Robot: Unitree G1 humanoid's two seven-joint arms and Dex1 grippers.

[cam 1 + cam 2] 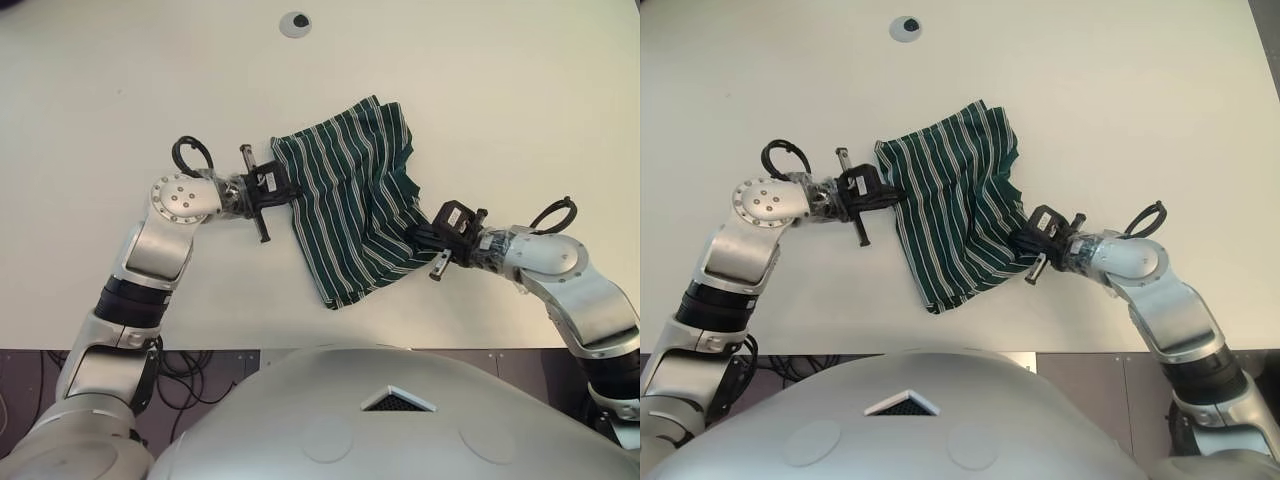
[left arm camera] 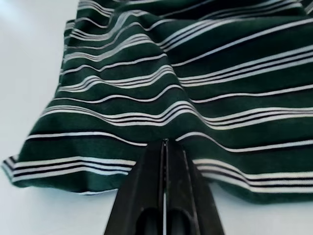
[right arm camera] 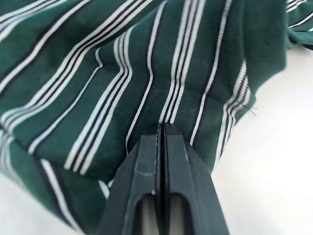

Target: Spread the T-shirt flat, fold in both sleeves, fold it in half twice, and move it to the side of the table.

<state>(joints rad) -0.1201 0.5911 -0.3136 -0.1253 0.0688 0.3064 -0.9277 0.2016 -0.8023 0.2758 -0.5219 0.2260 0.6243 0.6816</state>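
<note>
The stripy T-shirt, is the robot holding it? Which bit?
Yes, with both. The left gripper is shut on the edge of the T-shirt on the robot's left side; the right gripper is shut on its edge on the right side.

T-shirt (image 1: 345,210): knit cloth (finely ribbed), matt | table (image 1: 120,80): smooth, matt

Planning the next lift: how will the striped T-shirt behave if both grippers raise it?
Probably floppy: the T-shirt lies bunched in folds between the left gripper and right gripper, so unheld parts should sag. Likely light, as thin cloth. Slipping seems unlikely, both being shut on the cloth.
</note>
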